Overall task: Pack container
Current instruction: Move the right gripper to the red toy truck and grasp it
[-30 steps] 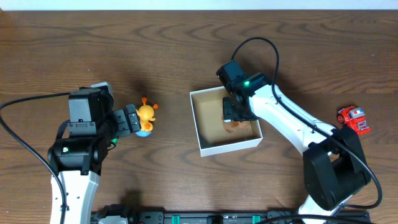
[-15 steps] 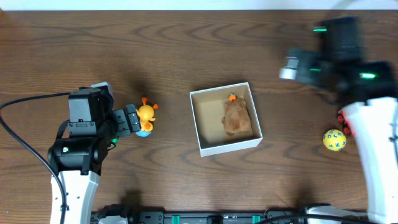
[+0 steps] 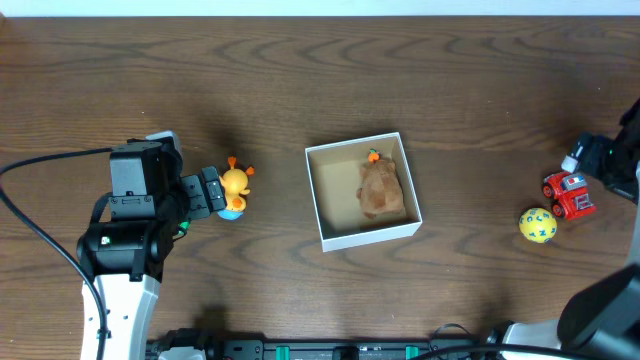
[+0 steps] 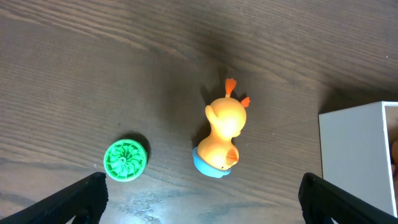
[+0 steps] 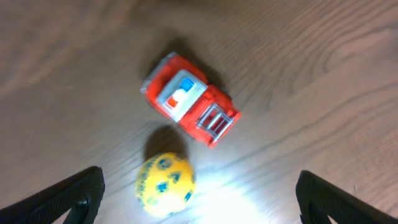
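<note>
The container (image 3: 370,237), a small white box with a tan inside, stands mid-table; its wall also shows in the left wrist view (image 4: 357,155). A brown plush toy (image 3: 381,188) lies inside it. My left gripper (image 3: 205,195) is open and empty, just left of an orange duck toy (image 3: 235,187); in the wrist view the duck (image 4: 224,134) lies ahead of the gripper (image 4: 202,205). My right gripper (image 3: 600,165) is open and empty at the far right, over a red toy truck (image 5: 189,99) and a yellow ball (image 5: 165,184).
A green ribbed disc (image 4: 125,160) lies left of the duck, near my left finger. The truck (image 3: 568,193) and the ball (image 3: 538,225) sit close together near the table's right edge. Cables trail from both arms.
My right arm has left the box and swung to the far right, leaving the brown toy inside. The yellow ball is now uncovered. The left arm has not moved.
</note>
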`<action>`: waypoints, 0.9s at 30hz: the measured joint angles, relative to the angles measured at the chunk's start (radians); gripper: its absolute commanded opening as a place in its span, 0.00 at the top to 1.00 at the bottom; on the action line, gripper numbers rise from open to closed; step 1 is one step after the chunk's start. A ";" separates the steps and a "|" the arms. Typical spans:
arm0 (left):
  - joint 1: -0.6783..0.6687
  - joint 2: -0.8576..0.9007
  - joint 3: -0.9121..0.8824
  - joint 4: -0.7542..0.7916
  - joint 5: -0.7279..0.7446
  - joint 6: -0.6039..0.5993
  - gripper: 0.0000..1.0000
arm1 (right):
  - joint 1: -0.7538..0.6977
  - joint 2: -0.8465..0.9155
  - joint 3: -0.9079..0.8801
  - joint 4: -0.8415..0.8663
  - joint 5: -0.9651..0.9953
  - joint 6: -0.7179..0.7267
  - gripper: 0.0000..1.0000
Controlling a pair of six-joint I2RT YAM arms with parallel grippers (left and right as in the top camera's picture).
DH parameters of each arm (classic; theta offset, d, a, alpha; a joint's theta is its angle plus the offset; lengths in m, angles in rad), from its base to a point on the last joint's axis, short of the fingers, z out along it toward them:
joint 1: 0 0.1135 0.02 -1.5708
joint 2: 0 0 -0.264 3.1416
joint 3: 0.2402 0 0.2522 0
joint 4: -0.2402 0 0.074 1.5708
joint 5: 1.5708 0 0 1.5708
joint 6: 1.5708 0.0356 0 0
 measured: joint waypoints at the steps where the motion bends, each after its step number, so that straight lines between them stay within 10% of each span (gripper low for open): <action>1: 0.000 0.000 0.000 0.000 0.000 0.000 0.02 | -0.011 0.019 -0.008 0.016 -0.003 -0.020 0.01; 22: 0.000 0.000 0.000 0.010 0.000 0.000 0.02 | -0.031 0.290 -0.014 0.169 -0.085 -0.227 0.01; 27: 0.000 0.000 0.000 0.011 0.000 0.000 0.02 | -0.031 0.290 -0.014 0.134 -0.106 -0.242 0.15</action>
